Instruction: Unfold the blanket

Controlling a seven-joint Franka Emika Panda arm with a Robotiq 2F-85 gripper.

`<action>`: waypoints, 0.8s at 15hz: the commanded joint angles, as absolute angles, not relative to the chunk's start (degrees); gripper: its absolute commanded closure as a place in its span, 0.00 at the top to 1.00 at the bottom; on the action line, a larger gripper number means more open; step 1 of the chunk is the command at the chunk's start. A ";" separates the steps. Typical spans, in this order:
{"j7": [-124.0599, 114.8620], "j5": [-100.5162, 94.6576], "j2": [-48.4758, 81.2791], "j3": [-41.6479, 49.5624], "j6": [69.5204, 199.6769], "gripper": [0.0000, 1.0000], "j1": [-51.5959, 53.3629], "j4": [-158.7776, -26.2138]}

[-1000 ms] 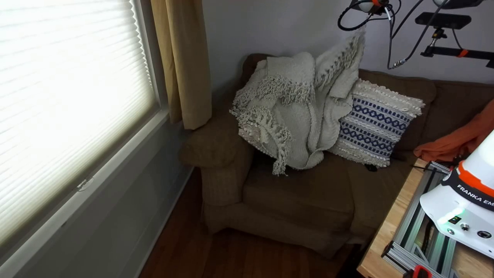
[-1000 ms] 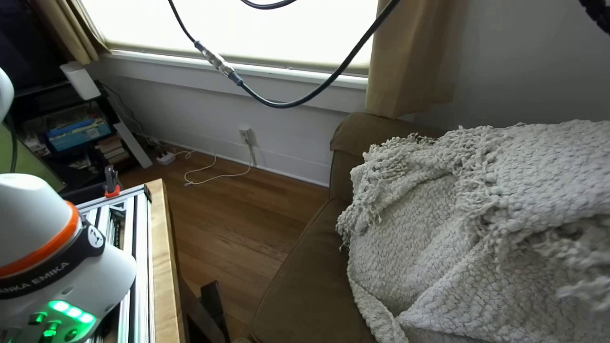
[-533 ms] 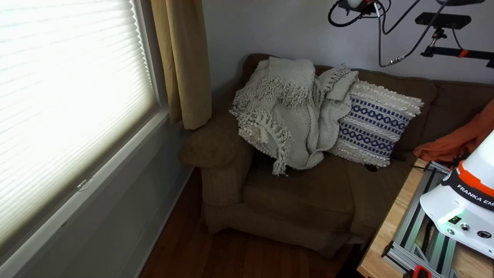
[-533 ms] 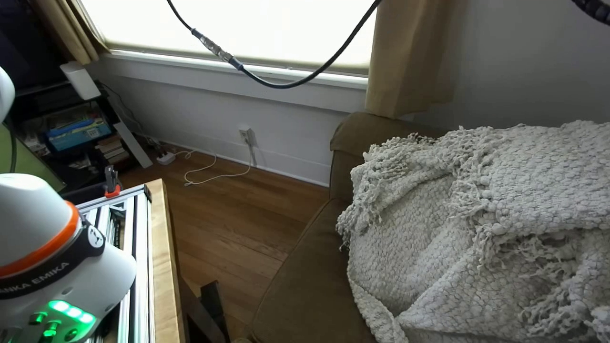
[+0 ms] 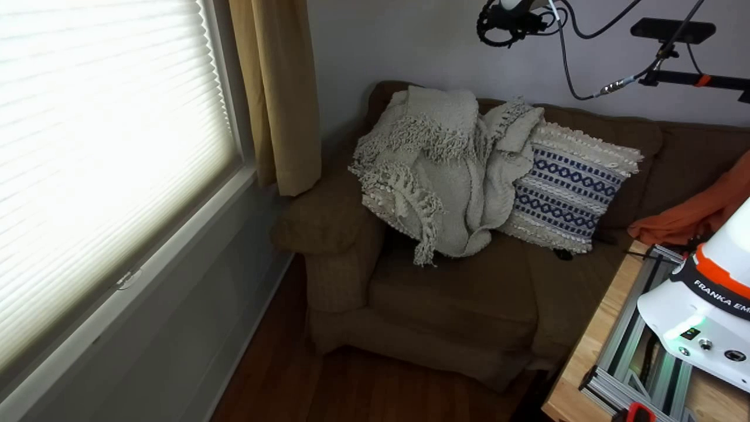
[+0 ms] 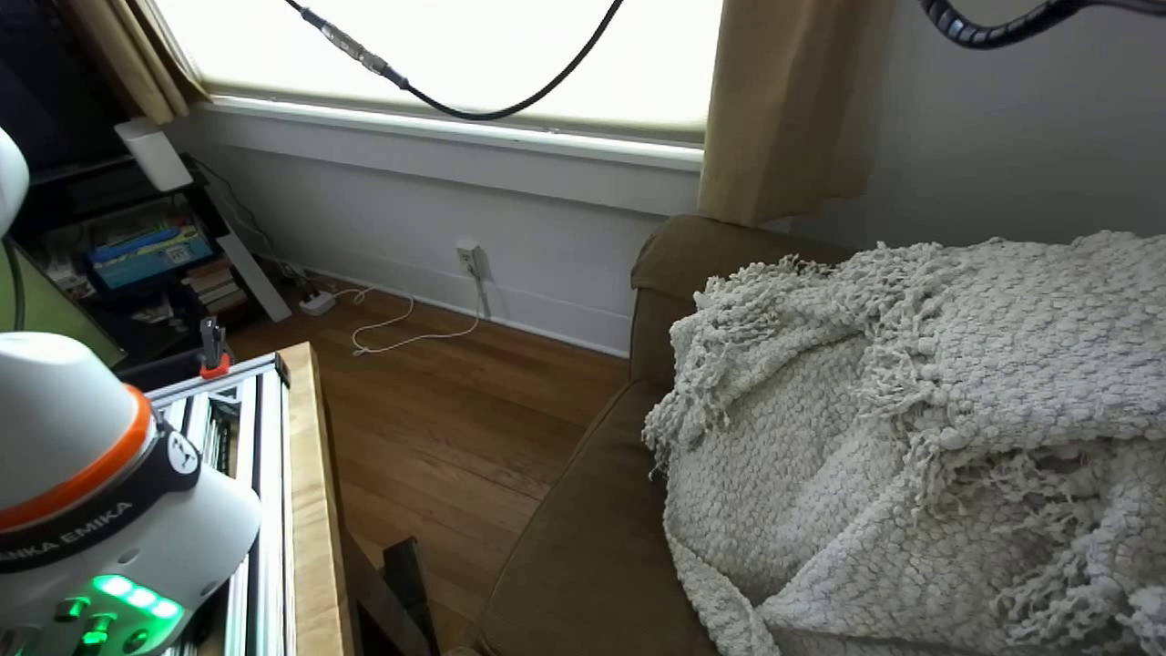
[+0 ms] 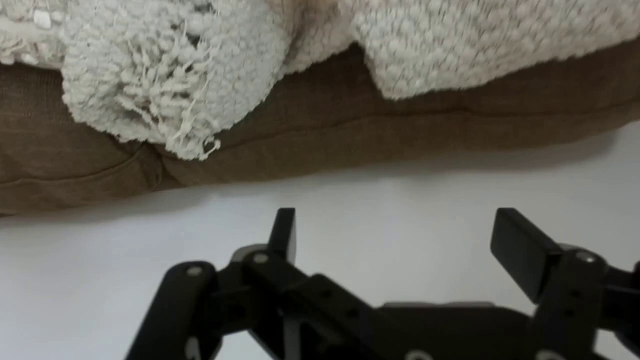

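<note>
My claw hangs spread and empty, clear of the blanket, which lies bunched on the couch beside the pillow. A shallow pinch could catch only fringe and slip; a deep one might drag the pillow along.

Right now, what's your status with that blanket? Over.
Gripper open, holding nothing. Blanket bunched on the couch, not unfolded. Pillow beside it, perhaps in the way.

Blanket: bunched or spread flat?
Bunched. In both exterior views the blanket lies in overlapping folds on the couch, with fringe draped over its lower layers.
</note>
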State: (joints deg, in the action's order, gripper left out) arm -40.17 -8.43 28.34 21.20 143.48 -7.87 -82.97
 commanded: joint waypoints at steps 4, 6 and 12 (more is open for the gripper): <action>-24.17 -2.05 22.25 12.80 143.68 1.00 -8.99 -98.28; -18.57 0.25 21.91 10.64 143.29 1.00 -9.46 -101.07; -14.88 -0.10 23.45 10.47 144.13 1.00 -8.04 -105.44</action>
State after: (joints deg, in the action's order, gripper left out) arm -16.11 -0.22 24.49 10.21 143.49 -8.17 -101.99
